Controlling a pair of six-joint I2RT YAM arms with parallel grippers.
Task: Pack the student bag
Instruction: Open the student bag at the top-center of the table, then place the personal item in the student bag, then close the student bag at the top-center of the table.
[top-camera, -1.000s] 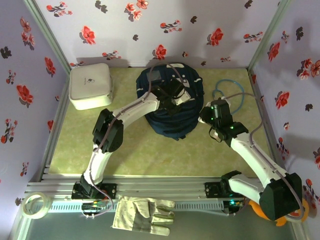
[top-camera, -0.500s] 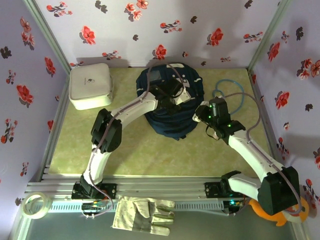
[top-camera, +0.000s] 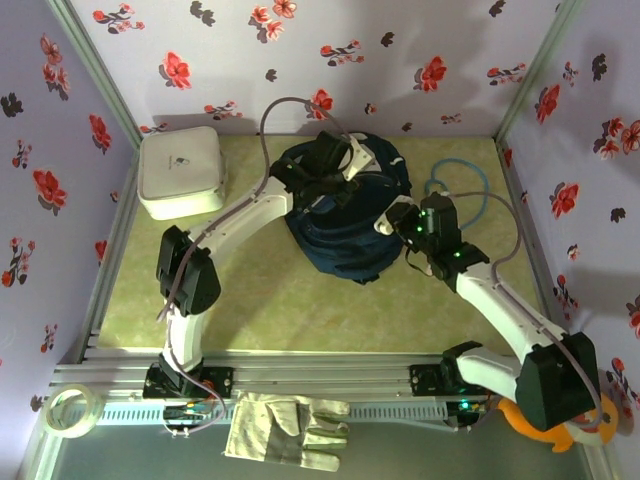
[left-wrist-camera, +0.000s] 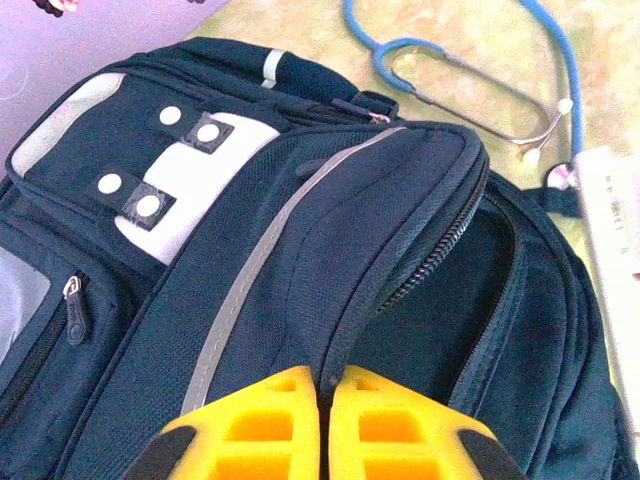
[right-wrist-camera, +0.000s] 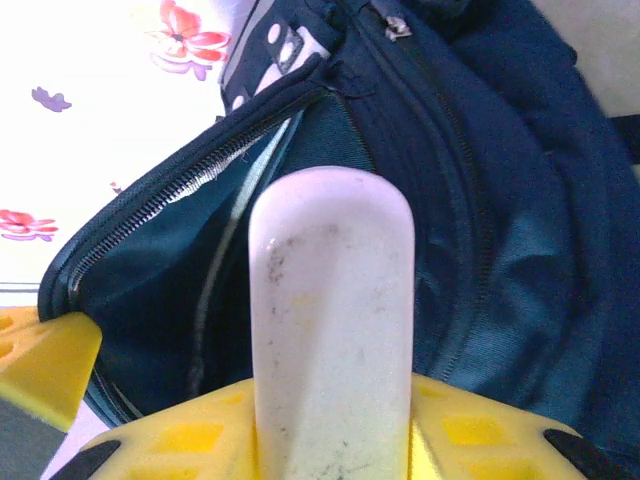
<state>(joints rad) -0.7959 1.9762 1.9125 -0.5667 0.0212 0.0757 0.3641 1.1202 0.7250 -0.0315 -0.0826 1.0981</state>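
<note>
1. My left gripper (left-wrist-camera: 322, 420) is clamped on the student bag (top-camera: 345, 235), with its yellow fingers (left-wrist-camera: 250, 425) pressed together over the fabric lip beside the zipper.
2. My right gripper (right-wrist-camera: 330, 435) pinches a pale rounded bar (right-wrist-camera: 330, 320), which points at the bag's gaping compartment just ahead of it.
3. The bag sits at the middle rear of the table, front patch towards the back wall.
4. Its open compartment is dark inside, and I cannot tell what it holds.
5. A white rounded box (top-camera: 181, 172) sits closed at the rear left, well apart from the bag.
6. A blue stethoscope (left-wrist-camera: 566, 50) lies on the mat right of the bag.
7. The green mat (top-camera: 250, 290) is walled by lilac flowered paper (top-camera: 400, 40).
8. A work glove (top-camera: 285, 430) and a tape roll (top-camera: 70, 410) lie by the near rail.
</note>
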